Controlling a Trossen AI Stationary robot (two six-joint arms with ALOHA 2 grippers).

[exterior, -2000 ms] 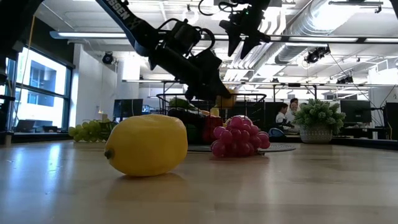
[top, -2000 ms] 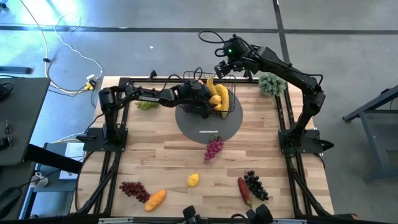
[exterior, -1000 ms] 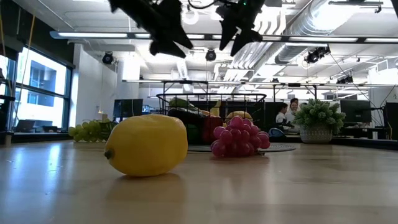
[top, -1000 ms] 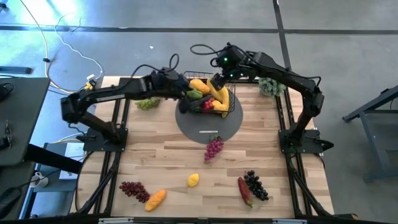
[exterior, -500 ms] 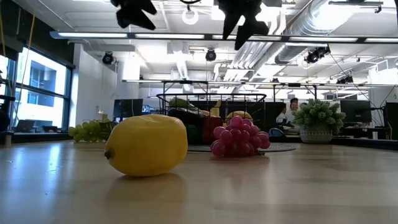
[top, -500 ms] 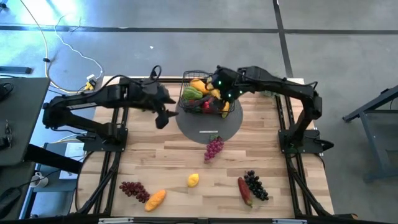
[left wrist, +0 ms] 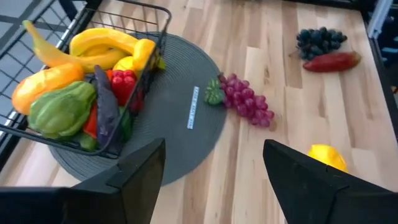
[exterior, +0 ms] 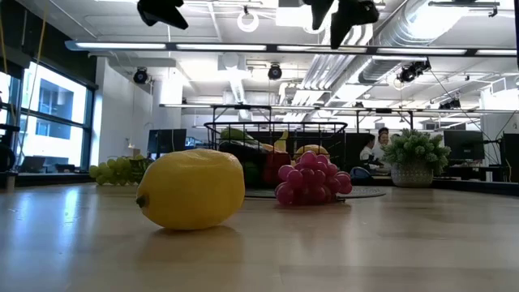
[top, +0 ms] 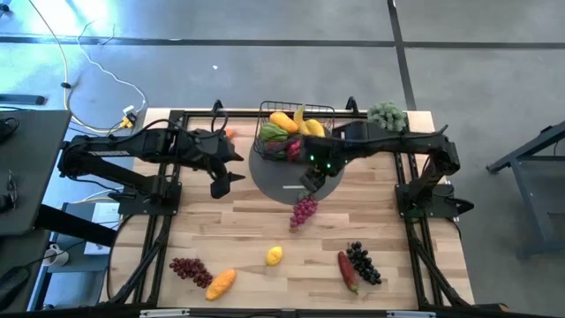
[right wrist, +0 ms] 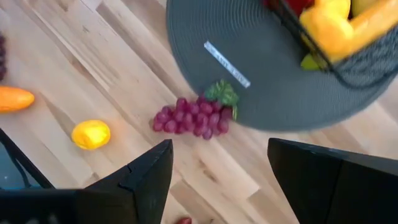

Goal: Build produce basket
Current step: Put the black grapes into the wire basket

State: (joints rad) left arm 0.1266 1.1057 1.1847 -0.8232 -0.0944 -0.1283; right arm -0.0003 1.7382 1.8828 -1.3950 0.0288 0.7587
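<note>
Filling well along: basket (top: 296,132) holds bananas and vegetables; pink grapes (top: 303,210), lemon (top: 274,255) and more remain; both grippers (top: 221,186) (top: 311,178) released, empty

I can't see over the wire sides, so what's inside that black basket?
The basket holds yellow bananas, an orange fruit, a green vegetable, a red pepper and a dark purple eggplant. Anything underneath that pile is covered.
</note>
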